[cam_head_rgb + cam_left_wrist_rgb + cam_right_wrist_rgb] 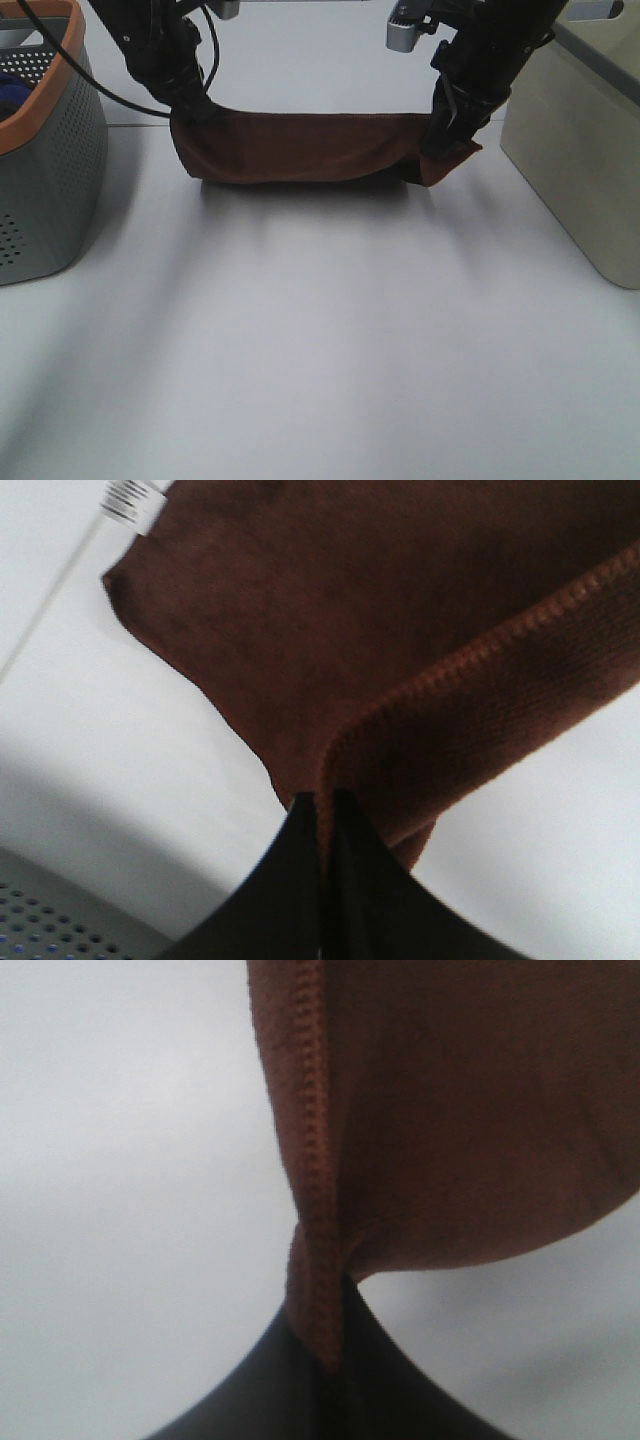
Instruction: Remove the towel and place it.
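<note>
brown towel point(300, 150) | left jaws clamped on it | right jaws likewise

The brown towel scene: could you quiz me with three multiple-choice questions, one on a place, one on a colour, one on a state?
1. Where is the towel? A on the floor; B strung between the two arms; C on a shelf.
2. What colour is the rim of the grey basket? A orange; B green; C white.
3. The left fingers and right fingers are: A wide open; B shut on the towel's edge; C holding a cup.
Answers: B, it hangs between both arms; A, an orange band tops the perforated wall; B, each wrist view shows hem pinched between closed fingers.
</note>
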You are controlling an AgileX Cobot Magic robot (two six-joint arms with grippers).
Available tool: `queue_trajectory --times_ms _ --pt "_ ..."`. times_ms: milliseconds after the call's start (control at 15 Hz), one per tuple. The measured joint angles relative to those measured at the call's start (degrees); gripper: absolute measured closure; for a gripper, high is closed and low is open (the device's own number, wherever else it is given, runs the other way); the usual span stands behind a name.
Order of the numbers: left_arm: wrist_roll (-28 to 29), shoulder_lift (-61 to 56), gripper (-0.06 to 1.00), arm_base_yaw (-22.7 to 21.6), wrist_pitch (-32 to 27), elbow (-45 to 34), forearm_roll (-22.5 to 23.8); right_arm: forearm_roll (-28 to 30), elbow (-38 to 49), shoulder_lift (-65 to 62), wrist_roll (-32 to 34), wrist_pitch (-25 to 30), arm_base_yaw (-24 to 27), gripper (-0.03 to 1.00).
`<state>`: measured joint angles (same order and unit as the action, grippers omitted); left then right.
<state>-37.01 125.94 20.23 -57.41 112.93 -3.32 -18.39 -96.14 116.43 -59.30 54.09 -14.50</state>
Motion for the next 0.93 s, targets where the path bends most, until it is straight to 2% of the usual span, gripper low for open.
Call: queue_trajectory --times_ms 133,400,467,533,600,933 --pt "-3.50 1.09 0.94 0.00 -4.24 -1.66 -1.72 -0.46 0.69 0.00 2.23 5.16 0.00 0.97" --pt "-10.89 1.43 0.94 0.00 -10.77 -5.56 -2.29 -2.52 7.62 2.01 5.56 7.16 0.00 0.97" --pt "-11.80 1.43 0.94 0.00 -11.17 -5.90 -2.46 -2.86 8.42 2.29 5.56 7.51 0.00 0.97" --pt "-15.76 1.43 0.94 0.00 -11.92 -7.73 -3.95 -3.27 11.00 2.46 5.67 7.85 -0.06 0.97" --pt "-17.13 1.43 0.94 0.00 -11.92 -8.88 -4.58 -3.67 11.23 2.46 6.07 7.91 -0.17 0.97" --pt "-18.33 1.43 0.94 0.00 -12.09 -14.38 -4.98 -6.93 11.29 2.46 6.99 7.91 -0.17 0.97"
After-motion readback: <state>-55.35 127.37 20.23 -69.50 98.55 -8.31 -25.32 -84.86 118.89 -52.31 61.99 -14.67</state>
